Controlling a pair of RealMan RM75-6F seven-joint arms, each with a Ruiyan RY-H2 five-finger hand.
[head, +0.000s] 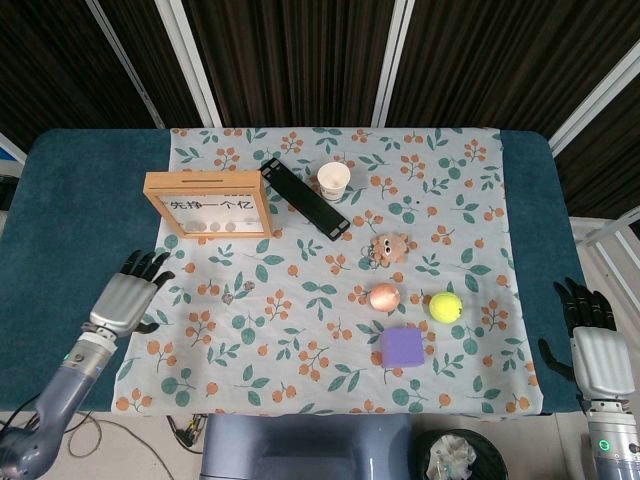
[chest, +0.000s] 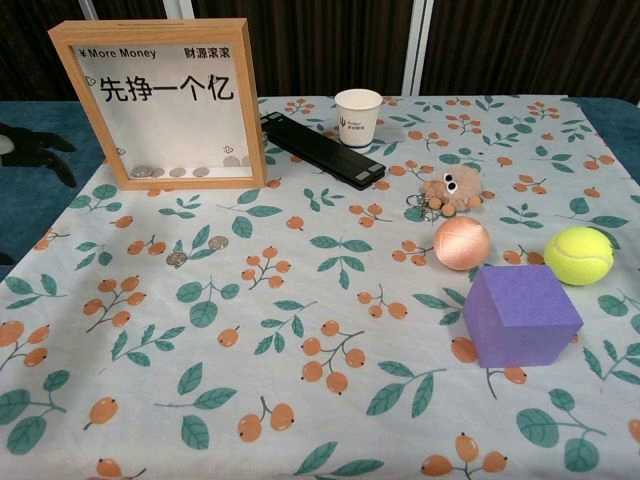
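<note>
My left hand hovers open over the left edge of the floral cloth, fingers spread, holding nothing; its dark fingertips show at the chest view's left edge. It is nearest the wooden coin frame and two coins lying on the cloth. My right hand stays open past the table's right edge, empty. On the right lie a pink ball, a yellow tennis ball and a purple cube.
A black flat bar lies diagonally beside a white paper cup. A small furry toy sits above the pink ball. The teal table top borders the cloth on both sides. A bin stands below the front edge.
</note>
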